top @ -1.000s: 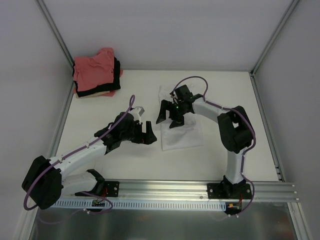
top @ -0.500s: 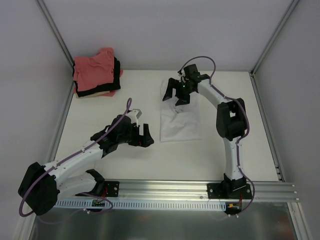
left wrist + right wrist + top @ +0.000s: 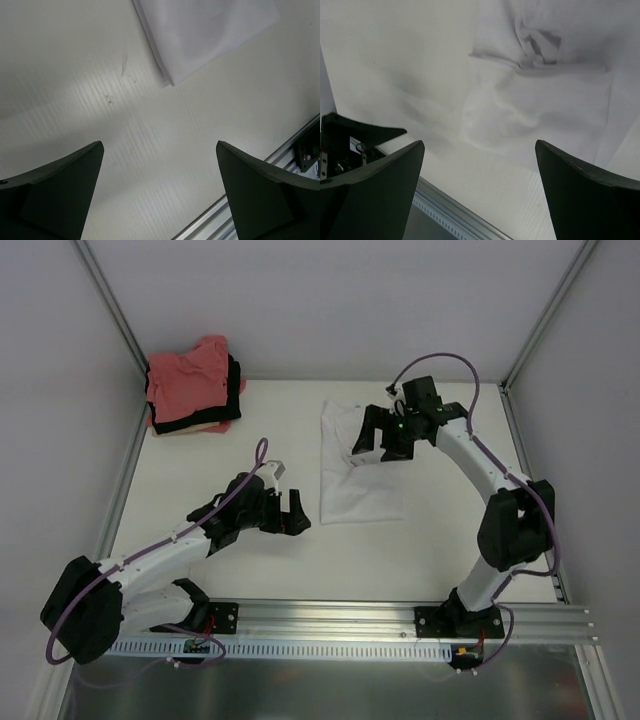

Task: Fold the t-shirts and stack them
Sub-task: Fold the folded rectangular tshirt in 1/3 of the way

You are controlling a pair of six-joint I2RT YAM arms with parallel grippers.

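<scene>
A white t-shirt (image 3: 358,472) lies partly folded on the table's middle, its top part rumpled; it shows in the right wrist view (image 3: 540,110) and its corner in the left wrist view (image 3: 200,35). A stack of folded shirts (image 3: 192,387), salmon-pink on top with black and cream edges, sits at the back left corner. My right gripper (image 3: 378,447) is open and empty above the shirt's upper right part. My left gripper (image 3: 290,512) is open and empty over bare table, left of the shirt's lower left corner.
A metal rail (image 3: 330,615) runs along the near edge, seen also in the left wrist view (image 3: 295,150) and the right wrist view (image 3: 450,212). Frame posts stand at the back left (image 3: 112,310) and back right (image 3: 545,320). White walls close in the cell.
My right gripper moved from the shirt's top edge to the right and higher. The shirt's top now lies spread wider. My left gripper shifted slightly.
</scene>
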